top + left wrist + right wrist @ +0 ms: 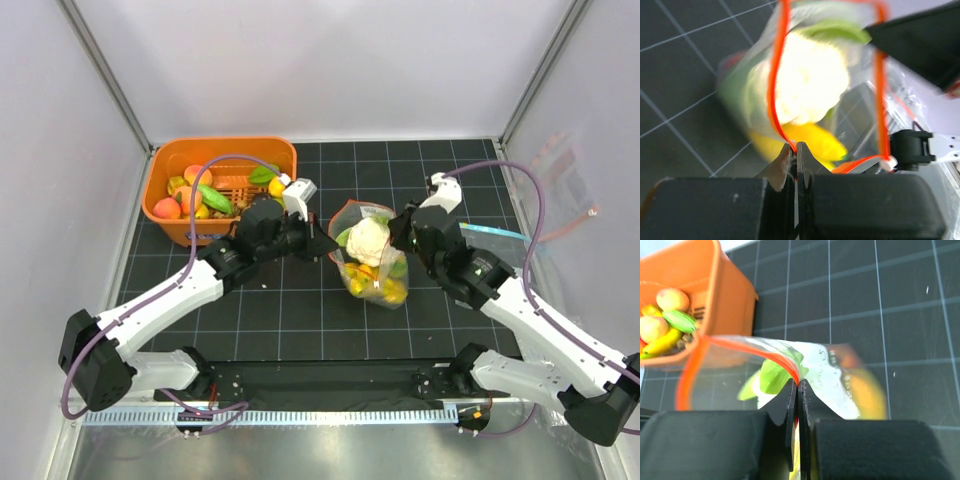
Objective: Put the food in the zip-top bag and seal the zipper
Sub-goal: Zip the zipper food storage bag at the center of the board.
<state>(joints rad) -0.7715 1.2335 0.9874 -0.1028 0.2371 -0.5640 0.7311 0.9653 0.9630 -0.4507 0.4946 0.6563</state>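
The zip-top bag hangs above the middle of the mat, its mouth held wide open. Inside it are a white cauliflower with green leaves and yellow and orange food. My left gripper is shut on the bag's left rim. In the left wrist view its tips pinch the red-orange zipper, with the cauliflower just beyond. My right gripper is shut on the opposite rim. The right wrist view shows its tips clamping the zipper beside a green leaf.
An orange basket at the back left holds several more toy fruits; it also shows in the right wrist view as the basket. A flat clear bag with a light-blue edge lies at the right, partly under my right arm.
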